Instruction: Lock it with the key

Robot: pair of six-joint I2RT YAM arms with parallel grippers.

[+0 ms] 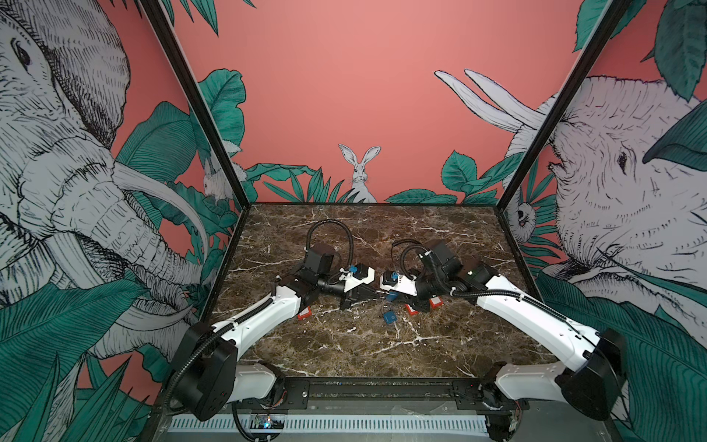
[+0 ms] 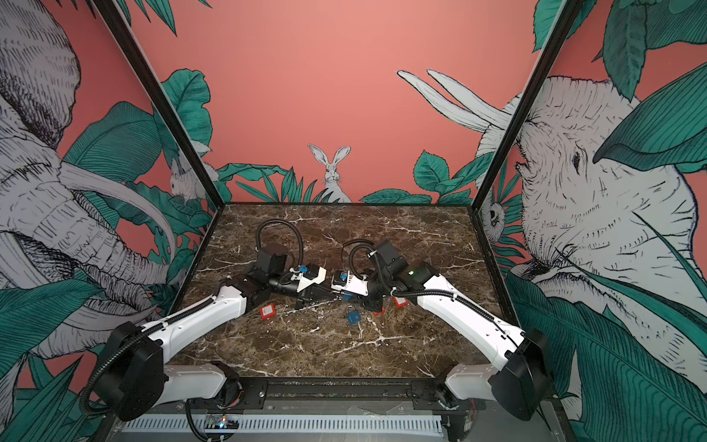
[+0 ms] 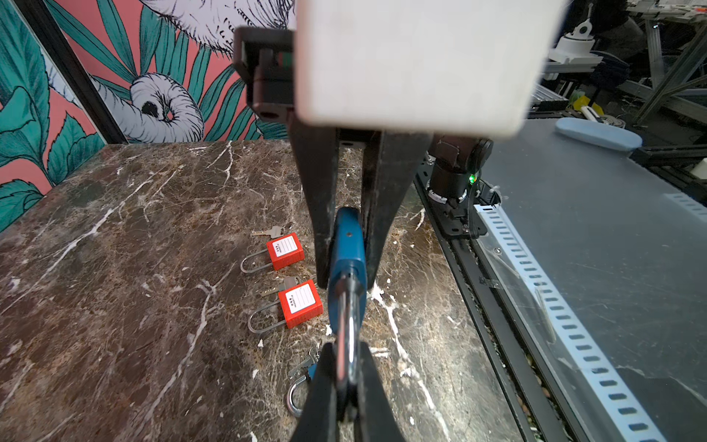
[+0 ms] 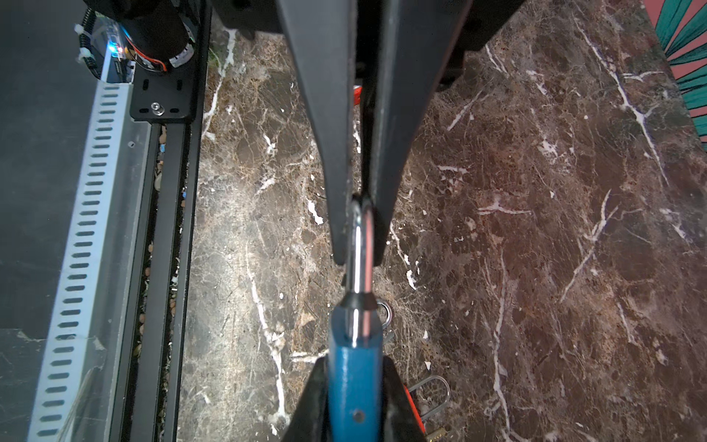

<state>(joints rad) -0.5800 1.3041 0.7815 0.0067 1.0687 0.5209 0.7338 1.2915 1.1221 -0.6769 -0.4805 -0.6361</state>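
A: Item in hand?
B: One blue padlock (image 3: 346, 248), clear of the worktop (image 3: 153, 268), bridging tip to tip. In the left jaws (image 3: 346, 352), almost shut, the shackle (image 4: 359, 260); in the right jaws (image 4: 355, 367), narrow, the body (image 4: 354, 386). Long axis in line with both pairs, shackle end toward the left.
A: Whereabouts of keys (image 3: 273, 230)?
B: None visible in the blue padlock; keyhole end buried inside the right jaws. Two counted for certain, flat on the worktop, below and behind the right jaws, at the bases of two red padlocks (image 3: 287, 250). Right arm nearer, yet occupied.
A: Remaining stock?
B: Three red padlocks in all: two behind the right jaws, one behind the left jaws. Plus a second blue padlock (image 1: 389, 317), on the worktop below the meeting tips. Likely a release of one grip needed before any pickup.
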